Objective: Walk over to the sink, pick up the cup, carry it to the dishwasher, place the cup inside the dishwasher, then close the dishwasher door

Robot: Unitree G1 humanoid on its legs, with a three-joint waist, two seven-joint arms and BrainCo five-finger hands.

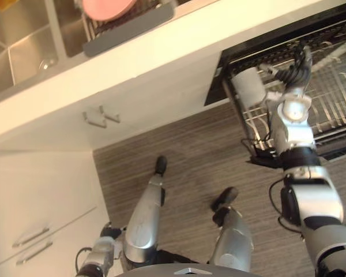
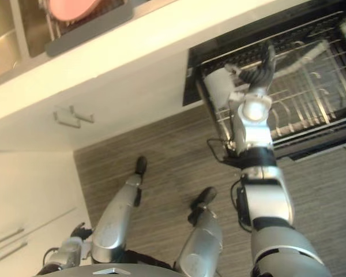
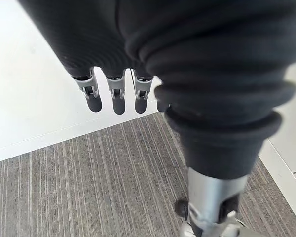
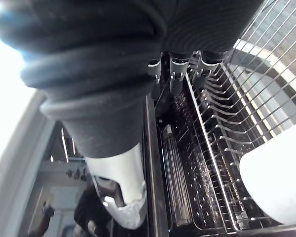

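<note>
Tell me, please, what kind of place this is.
Most likely a home kitchen: a steel sink set in a white counter, an open dishwasher with a wire rack, and white cabinets with bar handles.

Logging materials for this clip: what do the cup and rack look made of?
Cup: plain opaque white, no glints, so plastic or matte ceramic; cannot tell which. Rack: thin metal wire, silvery and glossy, with bright highlights along the grid.

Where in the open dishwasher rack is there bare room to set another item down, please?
The wire rack looks bare just right of the right hand, but a pale item stands at its far right end. Its left end, around the cup and that hand, is crowded.
</note>
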